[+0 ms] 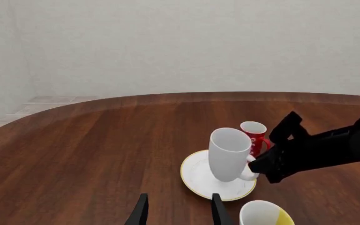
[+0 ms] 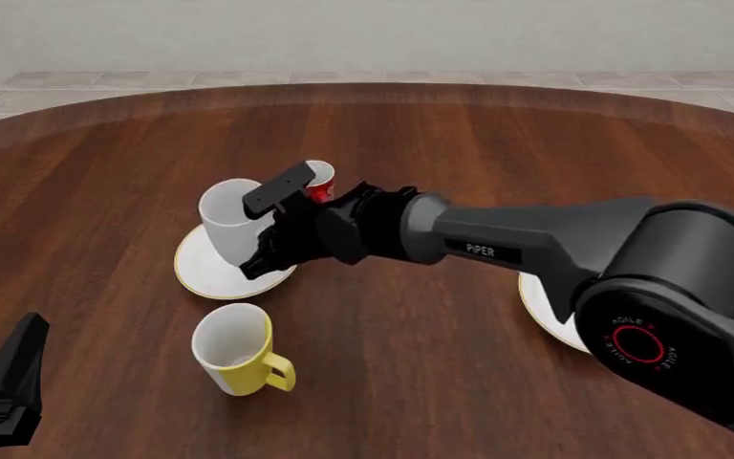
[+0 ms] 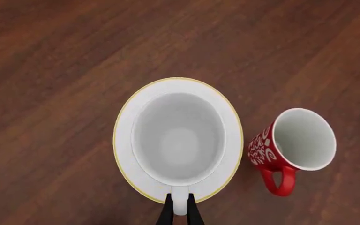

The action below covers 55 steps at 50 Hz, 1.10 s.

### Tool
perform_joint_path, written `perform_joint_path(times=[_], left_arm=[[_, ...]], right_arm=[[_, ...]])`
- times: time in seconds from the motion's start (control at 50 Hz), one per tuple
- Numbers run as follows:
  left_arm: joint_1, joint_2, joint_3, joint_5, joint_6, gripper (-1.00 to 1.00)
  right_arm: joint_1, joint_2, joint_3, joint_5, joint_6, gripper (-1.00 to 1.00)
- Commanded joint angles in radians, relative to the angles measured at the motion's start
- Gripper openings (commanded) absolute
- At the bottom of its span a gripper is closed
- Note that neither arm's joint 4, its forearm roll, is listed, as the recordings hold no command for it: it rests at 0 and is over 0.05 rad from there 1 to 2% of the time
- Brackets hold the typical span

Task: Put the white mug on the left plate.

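Observation:
The tall white mug (image 2: 229,218) stands over the left plate (image 2: 202,273), a white plate with a thin golden rim, its base at the plate's middle and leaning slightly. My right gripper (image 2: 261,258) is shut on the mug's handle; in the right wrist view its fingers (image 3: 166,213) pinch the handle, with the white mug (image 3: 178,138) centred on the plate (image 3: 123,140). The left wrist view shows the white mug (image 1: 228,154), the plate (image 1: 196,183) and the right gripper (image 1: 259,165). My left gripper (image 1: 178,207) is open and empty, well short of the plate.
A red patterned mug (image 2: 320,179) stands just behind the left plate, close to the right gripper. A yellow mug (image 2: 233,349) sits in front of the plate. The other plate (image 2: 539,308) lies to the right, partly hidden by the right arm. The left gripper (image 2: 4,382) is at the near left corner.

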Motion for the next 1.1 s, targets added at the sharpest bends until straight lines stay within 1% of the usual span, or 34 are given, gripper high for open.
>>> perform_joint_path(times=[0.02,0.4,1.06,1.1], left_arm=[[0.0,0.0,0.0,0.0,0.0,1.0],[0.0,0.0,0.0,0.0,0.0,1.0],[0.0,0.0,0.0,0.0,0.0,1.0],[0.0,0.0,0.0,0.0,0.0,1.0]], right_arm=[[0.002,0.006,-0.006,-0.003,0.009,-1.0],[0.005,0.017,-0.005,-0.011,0.019,-1.0],[0.01,0.024,-0.007,-0.012,0.017,-1.0],[0.016,0.023,-0.006,-0.01,0.028,-1.0]])
